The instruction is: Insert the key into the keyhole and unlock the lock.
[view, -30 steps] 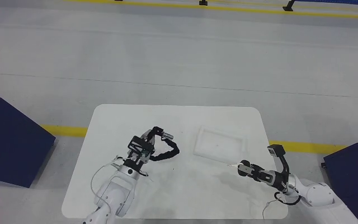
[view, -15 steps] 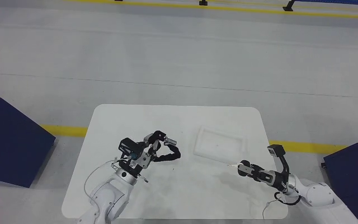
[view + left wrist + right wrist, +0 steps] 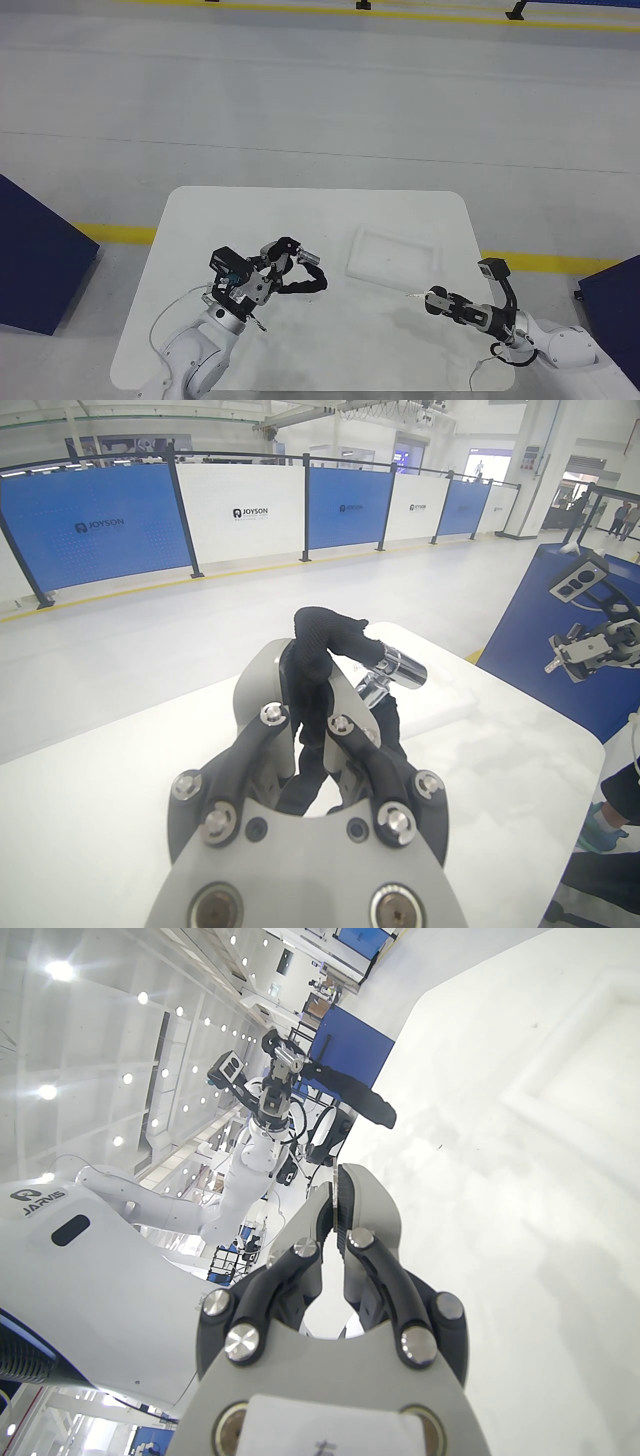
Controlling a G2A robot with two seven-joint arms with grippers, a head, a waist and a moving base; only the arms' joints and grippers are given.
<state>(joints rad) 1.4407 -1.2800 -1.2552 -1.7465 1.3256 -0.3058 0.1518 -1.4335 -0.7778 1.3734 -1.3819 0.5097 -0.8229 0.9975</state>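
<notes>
The lock is a silver cylinder [image 3: 311, 257] on a black fabric-covered cable [image 3: 300, 286]. My left gripper [image 3: 272, 262] is shut on the cable just behind the cylinder and holds it above the left half of the white table [image 3: 180, 240]. The left wrist view shows the cylinder [image 3: 403, 668] jutting past the fingers [image 3: 260, 685], with the cable [image 3: 320, 645] pinched between them. At the table's right, my right gripper [image 3: 425, 298] is shut on a thin metal key [image 3: 411, 294], seen edge-on between its pads [image 3: 333, 1188]. The keyhole face [image 3: 296, 1064] points toward the right gripper.
A shallow white tray [image 3: 392, 256] lies on the table between the two arms, toward the back. Blue panels stand beside the table on both sides [image 3: 35, 260]. Bare tabletop lies in front of the tray.
My left wrist has turned and the lock cylinder has shifted a little right and toward the front, with the cable hanging lower. The right arm with the key has stayed still.
</notes>
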